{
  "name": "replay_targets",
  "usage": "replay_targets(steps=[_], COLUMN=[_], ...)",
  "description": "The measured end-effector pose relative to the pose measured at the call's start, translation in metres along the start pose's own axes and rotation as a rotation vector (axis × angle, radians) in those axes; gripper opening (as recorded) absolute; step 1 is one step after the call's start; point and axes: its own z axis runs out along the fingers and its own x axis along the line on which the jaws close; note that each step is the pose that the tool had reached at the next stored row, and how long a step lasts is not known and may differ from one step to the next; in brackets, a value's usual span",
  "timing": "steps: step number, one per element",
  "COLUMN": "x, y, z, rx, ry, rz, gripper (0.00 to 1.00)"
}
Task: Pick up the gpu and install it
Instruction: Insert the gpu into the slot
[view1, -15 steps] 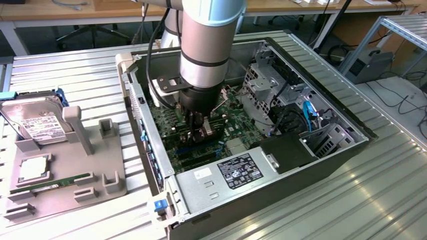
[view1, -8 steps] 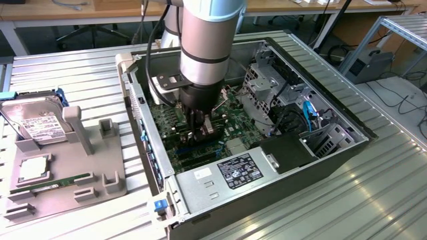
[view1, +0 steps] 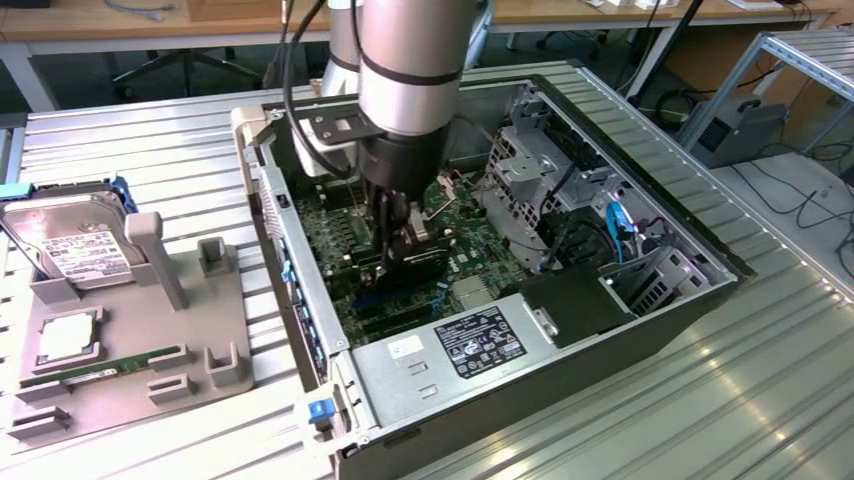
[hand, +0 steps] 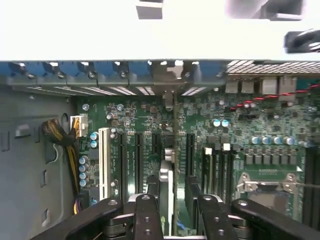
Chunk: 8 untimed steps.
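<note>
A: Black-fingered robot hand (hand: 172, 212) reaches into the open grey metal computer case (view1: 400, 365); what is between its fingers?

B: Its fingers (hand: 145, 215) are part open around the thin dark gpu card (hand: 166, 192), edge-on and upright over the green motherboard's (hand: 250, 130) black expansion slots (hand: 138, 155).

I see a big open computer case (view1: 641, 330) lying on a ribbed metal table (view1: 747, 400). Inside it is a green board (hand: 250, 125) with long black slots. A silver box with a black sticker (view1: 474, 345) sits at the near end. On the exterior view's left, a gray stand (view1: 160, 350) holds a hard drive (view1: 74, 245) and, I think, a thin green stick (view1: 114, 368).
</note>
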Motion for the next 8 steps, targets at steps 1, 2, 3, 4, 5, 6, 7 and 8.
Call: replay_targets(steps=[1, 2, 3, 4, 5, 6, 7, 8], x=[-0.0014, -0.0031, -0.0051, -0.0063, -0.0066, -0.0066, -0.0066, -0.0066], y=[0.0, 0.0, 0.0, 0.0, -0.0003, -0.0016, -0.0031, -0.0052], z=[-0.0032, -0.0058, -0.0078, -0.0089, -0.0092, -0.0091, -0.0092, -0.0092], rx=[0.0, 0.0002, 0.0002, 0.0, -0.0001, -0.0014, -0.0041, -0.008], ry=[0.0001, 0.0003, 0.0012, 0.0018, 0.0019, 0.0019, 0.0018, 0.0017], rz=[0.0, 0.0, 0.0, 0.0, 0.0, 0.0, 0.0, 0.0], gripper=[0.35, 0.35, 0.35, 0.34, 0.27, 0.27, 0.27, 0.21])
